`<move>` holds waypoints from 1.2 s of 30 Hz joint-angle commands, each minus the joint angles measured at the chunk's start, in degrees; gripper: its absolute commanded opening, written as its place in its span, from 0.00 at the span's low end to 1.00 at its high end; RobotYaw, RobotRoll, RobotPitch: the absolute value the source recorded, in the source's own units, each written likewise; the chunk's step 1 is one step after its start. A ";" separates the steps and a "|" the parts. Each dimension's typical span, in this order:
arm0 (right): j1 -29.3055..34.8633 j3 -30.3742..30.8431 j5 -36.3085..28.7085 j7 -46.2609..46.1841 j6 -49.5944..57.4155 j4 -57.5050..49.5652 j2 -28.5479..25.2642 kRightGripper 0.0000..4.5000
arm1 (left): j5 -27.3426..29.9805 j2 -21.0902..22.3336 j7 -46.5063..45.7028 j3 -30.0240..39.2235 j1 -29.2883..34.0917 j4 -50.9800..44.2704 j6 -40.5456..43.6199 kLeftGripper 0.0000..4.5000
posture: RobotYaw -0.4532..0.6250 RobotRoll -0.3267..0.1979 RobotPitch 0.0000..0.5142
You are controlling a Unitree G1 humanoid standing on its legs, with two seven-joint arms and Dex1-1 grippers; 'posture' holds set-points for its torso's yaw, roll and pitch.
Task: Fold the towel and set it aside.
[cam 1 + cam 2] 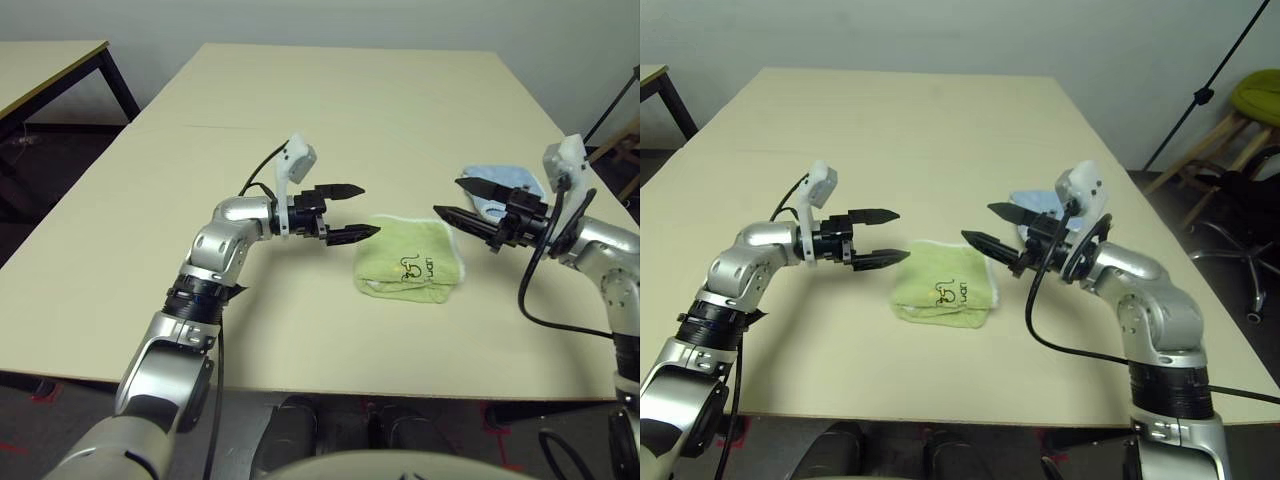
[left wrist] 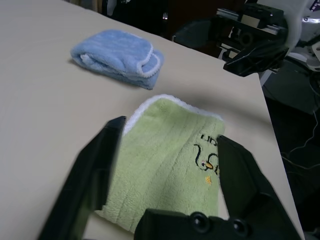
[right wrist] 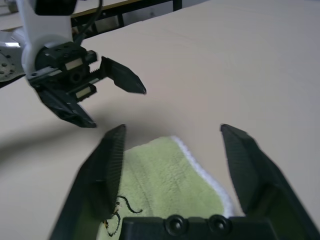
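Towel, light green terry cloth with white stitched edging and a small dark embroidered mark facing up, lies folded into a compact rectangle on the pale beige tabletop, near the front edge and a bit right of centre. Left gripper, two black fingers on a silver arm, hangs just left of the towel above the tabletop, pointing right toward it; fingers spread apart, nothing between them, not touching the cloth. Right gripper, same black two-finger build, hangs just right of the towel, pointing left; fingers also parted wide and empty, clear of the fabric. Both grippers face each other across the towel. In the left wrist view the green towel sits past the open fingers with the mark visible. Small light blue folded cloth with white edging lies on the tabletop behind the towel and a little to its right, partly behind the right gripper, close to the towel but not touching it. Black cable loops down from the right wrist. Second table stands at the far left.
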State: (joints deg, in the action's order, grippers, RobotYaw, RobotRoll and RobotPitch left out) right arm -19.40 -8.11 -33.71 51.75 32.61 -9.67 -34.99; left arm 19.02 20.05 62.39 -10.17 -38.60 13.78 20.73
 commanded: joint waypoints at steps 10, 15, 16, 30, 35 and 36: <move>2.29 6.97 6.26 2.03 -2.30 3.12 -1.70 0.00 | -3.48 -2.41 -2.40 -3.69 1.80 1.05 0.86 0.01 | 0.48 0.62 0.10; 3.38 10.68 11.10 1.38 -4.42 8.44 -0.91 0.00 | -6.52 -4.52 -3.54 -6.27 3.20 4.85 -1.52 0.01 | 0.48 0.62 0.09; 3.55 11.18 11.77 1.35 -4.76 9.28 -0.66 0.00 | -7.23 -4.80 -3.82 -6.57 3.25 5.78 -2.17 0.01 | 0.48 0.62 0.09; 4.80 11.99 13.57 0.58 -2.76 10.79 0.79 0.00 | -11.28 -4.09 -1.99 -8.84 3.94 9.10 -2.46 0.01 | 0.47 0.62 0.10; 1.09 5.27 7.07 -0.39 -5.40 11.09 6.16 0.00 | -7.82 -7.55 -5.21 -3.65 -0.08 10.00 -0.73 0.01 | 0.47 0.62 0.09; 0.57 5.23 7.43 -0.90 -5.80 11.57 6.78 0.00 | -8.05 -8.01 -5.70 -3.41 -0.56 10.74 -1.41 0.01 | 0.47 0.62 0.09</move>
State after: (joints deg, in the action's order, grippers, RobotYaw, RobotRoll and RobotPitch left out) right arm -18.34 -1.58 -25.55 51.71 27.67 1.31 -28.69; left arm 10.78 12.32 57.70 -14.47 -38.59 23.54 19.53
